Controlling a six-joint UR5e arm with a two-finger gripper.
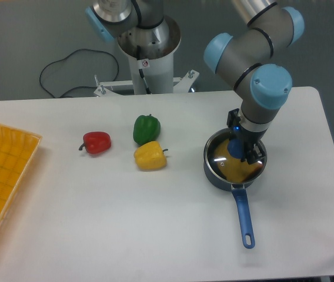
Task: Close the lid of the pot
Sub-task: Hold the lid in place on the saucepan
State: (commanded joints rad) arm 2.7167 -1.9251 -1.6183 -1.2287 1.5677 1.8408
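The small black pot (215, 176) stands right of the table's middle, its long blue handle (243, 214) pointing toward the front edge. The glass lid (221, 157) with its thin metal rim lies over the pot's mouth and looks about level on the rim. My gripper (241, 150) comes straight down onto the lid's centre. Its dark fingers (253, 154) stand close on either side of the knob, which shows plainly between them. The gripper looks about half open around the knob.
A green pepper (147, 128), a yellow pepper (150, 156) and a red pepper (97, 142) lie left of the pot. A yellow tray (2, 176) sits at the left edge. The arm's base (149, 53) stands at the back.
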